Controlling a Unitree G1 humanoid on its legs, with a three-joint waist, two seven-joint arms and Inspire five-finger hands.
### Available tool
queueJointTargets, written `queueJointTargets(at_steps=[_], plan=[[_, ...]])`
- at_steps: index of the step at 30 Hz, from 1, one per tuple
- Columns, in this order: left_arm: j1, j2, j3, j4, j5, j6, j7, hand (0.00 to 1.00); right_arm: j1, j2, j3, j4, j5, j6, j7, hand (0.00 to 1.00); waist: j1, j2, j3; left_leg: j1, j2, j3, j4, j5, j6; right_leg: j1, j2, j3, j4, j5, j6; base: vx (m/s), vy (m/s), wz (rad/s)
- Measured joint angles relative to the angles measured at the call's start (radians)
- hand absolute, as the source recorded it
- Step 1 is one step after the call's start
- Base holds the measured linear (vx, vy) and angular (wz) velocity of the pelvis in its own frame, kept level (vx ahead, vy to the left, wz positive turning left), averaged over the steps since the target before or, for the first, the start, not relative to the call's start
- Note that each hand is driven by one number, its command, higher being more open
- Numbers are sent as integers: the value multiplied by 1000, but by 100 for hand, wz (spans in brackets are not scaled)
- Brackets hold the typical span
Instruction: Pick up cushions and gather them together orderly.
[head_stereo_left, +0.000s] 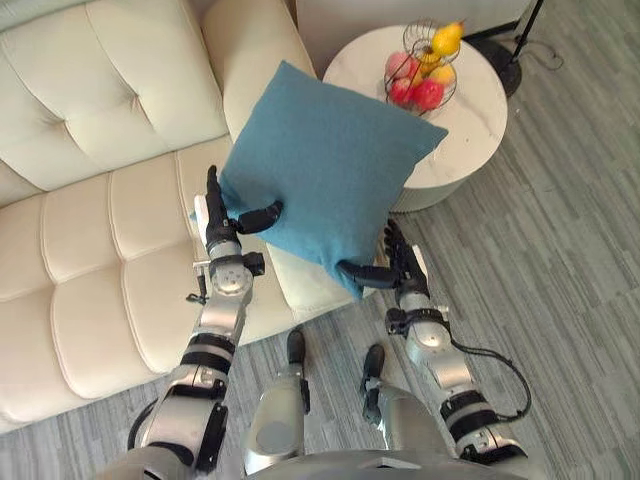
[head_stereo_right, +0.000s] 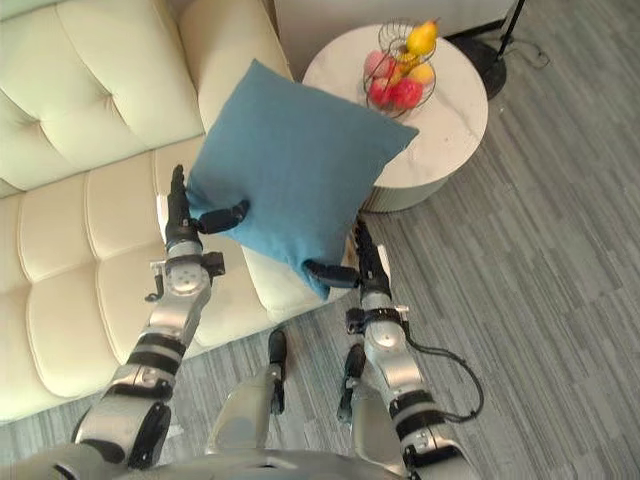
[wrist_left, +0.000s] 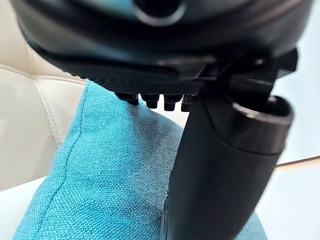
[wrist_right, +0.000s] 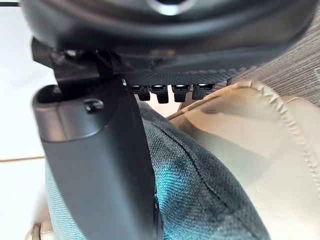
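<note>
Head views: the teal cushion rests on the sofa's arm, its edges not yet gripped by the left hand and right hand.

Left wrist view: the thumb presses on the cloth.

Right wrist view: apparently the same.

We judge this the reaching step. Next we must close both hands on the cushion.

A teal-blue cushion, its plain cloth showing a fine woven grain up close, stands out against a cream sofa quilted in stitched squares. The left robot hand and right robot hand are black against the blue. A white table with faint grey veining carries a dark wire basket of red and pink fruit and yellow fruit. The floor is grey planking with streaked grain.
</note>
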Motion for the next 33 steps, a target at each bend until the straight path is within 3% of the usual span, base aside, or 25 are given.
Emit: queueJointTargets(at_steps=[7,16,25,28,33], plan=[[-117,45,-30,31,-6,25,0,0,-116,6,-7,-4,57,27,-85,0,13,2,22,-62,13,-4,-1,36,-4,-80,-3,-3,44,8,-13,-78,-35,0],[-108,53,-60,-93,-52,25,-1,0,-130,-3,-7,-94,92,32,-102,0,14,1,26,-54,15,-10,-16,51,-9,-71,-2,-12,36,11,-16,14,-24,2],[233,-26,-60,-354,-53,24,-41,0,115,-25,-15,-176,81,25,-61,0,-13,-4,20,127,7,6,-108,47,-14,102,14,-2,-54,13,-12,67,-10,-4],[366,-51,-60,-414,-53,22,-74,0,209,-26,-40,-181,50,22,3,0,-19,-7,-27,167,5,14,-132,46,-15,126,16,6,-55,7,-8,60,-14,-6],[526,-98,-86,-463,-92,19,-115,0,363,-25,-81,-234,-13,21,39,0,-43,-12,-76,242,-18,-20,-131,31,-12,181,-4,49,25,-66,11,10,6,20]])
